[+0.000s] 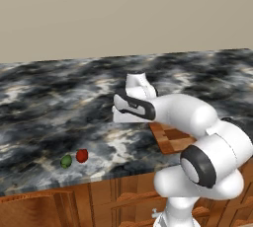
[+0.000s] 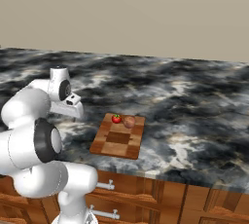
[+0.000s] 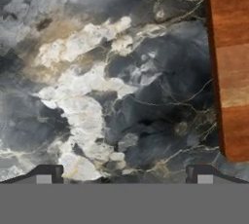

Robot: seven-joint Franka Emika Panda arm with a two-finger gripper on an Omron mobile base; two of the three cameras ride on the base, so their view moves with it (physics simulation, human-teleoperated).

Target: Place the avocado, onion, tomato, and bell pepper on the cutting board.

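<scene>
In the left base view, the avocado [image 1: 66, 161] and the pepper [image 1: 82, 155] sit side by side at the lower left of the frame, close to the front edge of the surface [image 1: 59, 102]. Nothing holds them. They are well apart from the board [image 2: 118, 137], which lies at the middle of the right base view, near the front edge too. The tomato [image 2: 116, 119] and the onion [image 2: 129, 121] already rest on the far end of the board, just beside each other. The hand [image 3: 124, 172] hangs over bare surface beside the board, with its fingers spread wide and nothing between them. Two things still need moving. The round ones near the edge could roll off the surface if the hand bumps them. A new one set down too close could knock the tomato or onion off the board.
</scene>
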